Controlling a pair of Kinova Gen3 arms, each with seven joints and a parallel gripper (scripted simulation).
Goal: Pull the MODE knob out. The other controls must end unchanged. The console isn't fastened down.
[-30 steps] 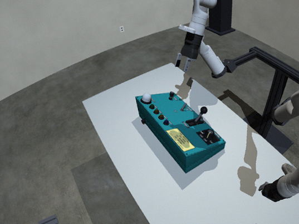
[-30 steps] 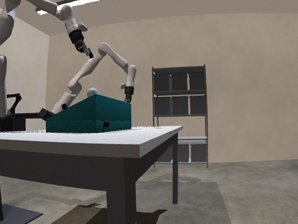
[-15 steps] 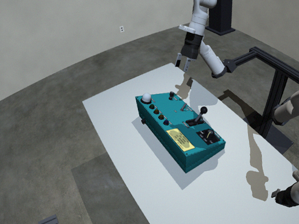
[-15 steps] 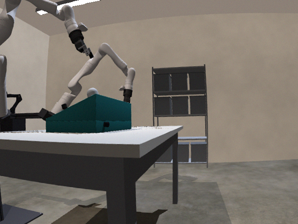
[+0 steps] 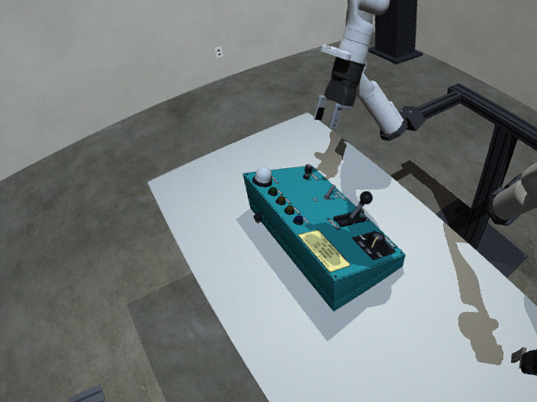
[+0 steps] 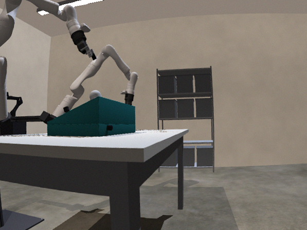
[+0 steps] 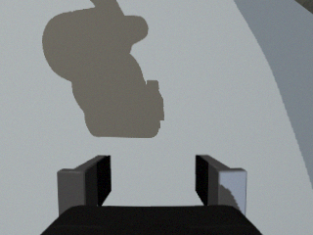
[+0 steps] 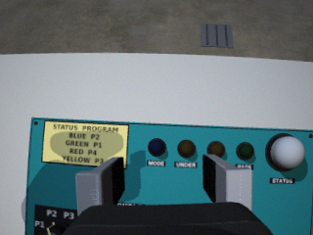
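Observation:
The teal console [image 5: 304,193] [image 6: 116,114] [image 8: 171,186] stands on the white table. A round dark-blue control [image 5: 298,220] [image 8: 156,147] has the label MODE below it. Whether it is a knob or lamp cannot be told. A black knob [image 5: 258,217] [image 6: 109,127] sticks out of the console's tall side face; its label is not seen. My right gripper [image 5: 325,121] [image 6: 92,54] [image 8: 163,172] is open and empty, above and away from the console, its camera facing the panel. My left gripper [image 5: 515,357] [image 7: 153,173] is open and empty over the table, far from the console.
The panel also bears a ball-topped lever [image 5: 365,198], a toggle [image 5: 330,191], a small black control [image 5: 307,170], a PROGRAM selector [image 5: 378,240] and the white STATUS dome [image 5: 263,175] [image 6: 95,94] [image 8: 288,152]. More round controls stand between MODE and STATUS.

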